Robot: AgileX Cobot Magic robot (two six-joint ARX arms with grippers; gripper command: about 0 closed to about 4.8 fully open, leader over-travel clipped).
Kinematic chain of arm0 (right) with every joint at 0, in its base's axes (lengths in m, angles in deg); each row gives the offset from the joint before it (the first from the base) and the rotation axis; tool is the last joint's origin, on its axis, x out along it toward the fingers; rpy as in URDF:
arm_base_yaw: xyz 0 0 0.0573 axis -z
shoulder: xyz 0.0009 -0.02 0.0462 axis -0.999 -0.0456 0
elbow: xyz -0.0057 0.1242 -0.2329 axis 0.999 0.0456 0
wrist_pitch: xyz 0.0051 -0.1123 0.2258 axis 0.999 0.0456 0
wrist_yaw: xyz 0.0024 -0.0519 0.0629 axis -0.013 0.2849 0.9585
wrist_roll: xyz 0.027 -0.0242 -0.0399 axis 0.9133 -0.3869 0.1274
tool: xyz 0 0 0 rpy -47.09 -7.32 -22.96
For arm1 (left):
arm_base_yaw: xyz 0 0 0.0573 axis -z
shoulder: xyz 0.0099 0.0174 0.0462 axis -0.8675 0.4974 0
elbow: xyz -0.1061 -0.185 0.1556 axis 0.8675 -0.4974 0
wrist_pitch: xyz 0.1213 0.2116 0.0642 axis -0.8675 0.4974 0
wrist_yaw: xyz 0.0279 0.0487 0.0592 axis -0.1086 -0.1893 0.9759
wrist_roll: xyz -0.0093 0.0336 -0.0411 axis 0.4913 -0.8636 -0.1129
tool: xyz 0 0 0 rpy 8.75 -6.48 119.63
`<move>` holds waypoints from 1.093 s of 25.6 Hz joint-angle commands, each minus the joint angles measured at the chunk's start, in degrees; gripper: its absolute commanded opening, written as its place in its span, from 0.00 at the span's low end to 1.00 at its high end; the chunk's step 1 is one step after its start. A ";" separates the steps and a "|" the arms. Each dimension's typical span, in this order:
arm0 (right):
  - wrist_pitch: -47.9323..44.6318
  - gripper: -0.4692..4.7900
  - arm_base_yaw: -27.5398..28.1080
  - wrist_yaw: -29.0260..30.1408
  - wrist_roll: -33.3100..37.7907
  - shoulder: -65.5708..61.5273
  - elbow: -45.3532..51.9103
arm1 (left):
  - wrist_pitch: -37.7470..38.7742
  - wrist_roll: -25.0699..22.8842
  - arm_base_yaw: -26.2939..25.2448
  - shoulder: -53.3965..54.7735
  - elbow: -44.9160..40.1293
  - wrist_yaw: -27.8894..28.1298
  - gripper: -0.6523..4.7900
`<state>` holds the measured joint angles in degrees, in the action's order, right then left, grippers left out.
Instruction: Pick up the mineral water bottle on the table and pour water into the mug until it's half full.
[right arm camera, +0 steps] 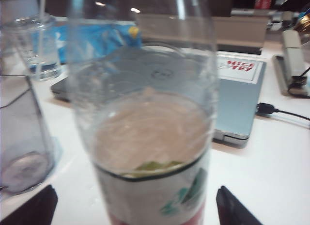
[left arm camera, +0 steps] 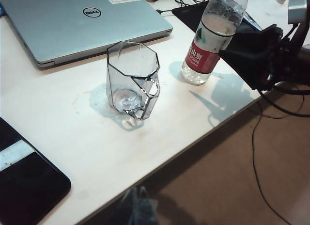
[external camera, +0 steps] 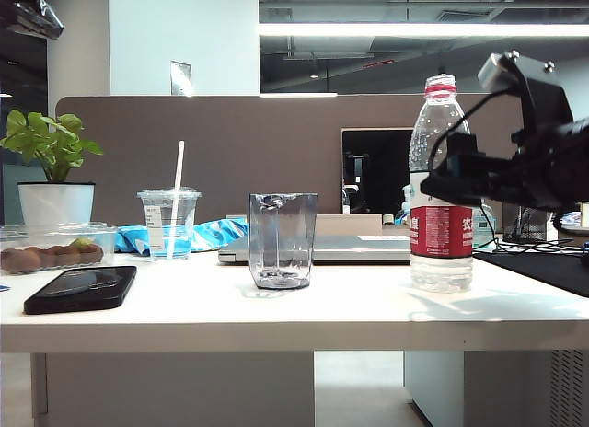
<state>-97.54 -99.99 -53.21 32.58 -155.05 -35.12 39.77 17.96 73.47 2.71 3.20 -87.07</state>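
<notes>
Fingers (right arm camera: 232, 208) of the right gripper (right arm camera: 131, 205) are spread wide either side of the upright bottle (external camera: 441, 197) near the table's (external camera: 276, 307) right front edge, not yet clamped. Left gripper (left arm camera: 138, 208) hangs off the front edge; its opening cannot be told. Thin ribbed plastic, likely slippery, is best taken at the label, the mug (external camera: 282, 240) standing mid-table.

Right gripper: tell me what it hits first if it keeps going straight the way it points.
The mineral water bottle. The right gripper stands open with a finger either side of the bottle's label, so the bottle is dead ahead. Whether they already touch, I cannot tell.
</notes>
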 commanded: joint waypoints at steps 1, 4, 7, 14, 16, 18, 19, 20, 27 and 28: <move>-5.81 1.00 -0.28 -0.17 0.00 -4.72 -1.97 | -0.42 -0.33 0.04 -0.11 0.28 0.15 0.11; -6.75 1.00 -0.28 -0.11 0.00 -7.82 -3.98 | -0.35 -0.33 0.07 -0.11 0.28 0.13 0.11; -6.62 1.00 -0.28 -0.09 0.00 -10.80 -7.41 | -0.28 -0.33 0.07 -0.11 0.28 0.15 0.11; -5.77 0.73 -0.28 -0.04 1.11 -14.62 -11.58 | -0.33 -0.33 0.07 -0.11 0.28 0.17 0.11; -6.16 0.69 -0.28 -0.09 0.66 -14.62 -11.58 | -0.37 -0.55 0.07 -0.11 0.28 0.44 0.11; -6.21 0.68 -0.28 -0.09 -1.36 -14.60 -11.58 | -0.35 -0.57 0.07 -0.11 0.28 0.94 0.11; -6.21 0.68 -0.28 -0.09 -2.51 -14.60 -11.61 | -0.37 -0.59 0.07 -0.11 0.28 1.44 0.11; -6.21 0.67 -0.28 -0.02 -3.54 -14.60 -11.61 | -0.37 -0.81 0.07 -0.11 0.28 1.51 0.11; -2.45 0.64 -0.26 -0.33 -11.58 -12.52 -12.31 | -0.37 -1.40 0.07 -0.11 0.28 1.46 0.11; 1.53 0.64 -0.26 -0.31 -14.03 -11.39 -13.53 | -0.37 -1.40 0.07 -0.11 0.28 1.44 0.11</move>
<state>-97.84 -100.18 -53.19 21.46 -167.66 -47.27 39.77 16.73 73.47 2.69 3.20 -85.61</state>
